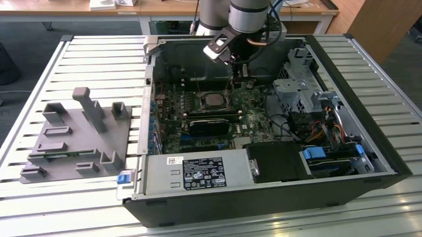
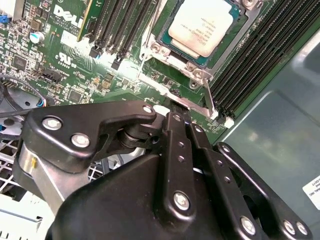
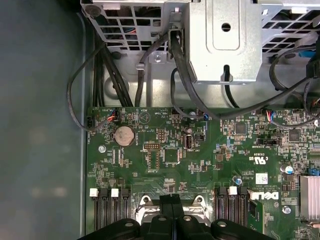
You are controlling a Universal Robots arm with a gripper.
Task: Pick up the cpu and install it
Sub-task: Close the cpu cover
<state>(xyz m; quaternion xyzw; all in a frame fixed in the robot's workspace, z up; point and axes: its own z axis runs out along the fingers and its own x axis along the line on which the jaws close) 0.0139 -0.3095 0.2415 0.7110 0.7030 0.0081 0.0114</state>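
The cpu, a flat square chip with a silvery top, lies in the motherboard socket with the metal frame around its edges. It also shows in the exterior view as the cpu at the middle of the board. My gripper is shut with nothing between its fingers. Its tips hover just beside the socket, close to the thin metal lever. In the exterior view the gripper hangs over the board a little behind the socket. The first wrist view has the gripper above the socket's edge.
The open computer case lies on a slatted table, with a drive cage, cables and the power supply around the board. Memory slots flank the socket. A grey tray stands at the exterior view's left.
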